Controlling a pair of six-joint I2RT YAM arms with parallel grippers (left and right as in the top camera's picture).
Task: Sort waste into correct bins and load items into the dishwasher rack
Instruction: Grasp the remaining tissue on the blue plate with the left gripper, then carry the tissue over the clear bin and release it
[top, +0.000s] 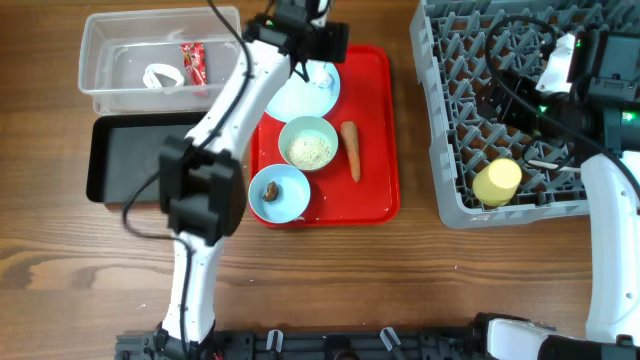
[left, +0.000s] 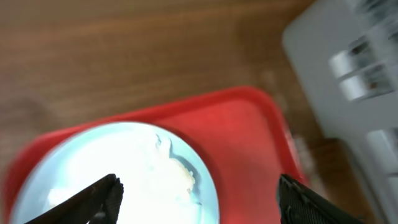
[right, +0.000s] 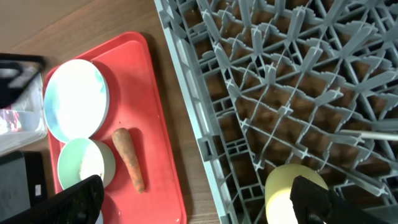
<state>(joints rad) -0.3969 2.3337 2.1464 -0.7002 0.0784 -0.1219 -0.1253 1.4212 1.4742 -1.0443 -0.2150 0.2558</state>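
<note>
We find the left gripper (left: 199, 186) spread wide, holding nothing, above the pale blue round plate (top: 300, 100) at the twelve o'clock end of the flat red tray (top: 375, 150); the right gripper (right: 198, 183) likewise gapes empty over the large grey plastic grid rack (top: 450, 120), which holds a small yellow cup (top: 497, 182) and, at its two o'clock, a white plastic spoon (top: 545, 162); at the plate's six o'clock stands a pale blue bowl (top: 308, 128) of loose white rice (top: 309, 151), then a second pale blue bowl (top: 290, 195) with a small brown food scrap (top: 270, 189); a small orange carrot (top: 351, 150) lies at the rice bowl's three o'clock; at the tray's ten o'clock a clear plastic tub (top: 100, 60) contains a red snack wrapper (top: 192, 62), print unreadable, and crumpled white tissue (top: 162, 76); a shallow glossy black tub (top: 130, 160) sits at nine o'clock.
</note>
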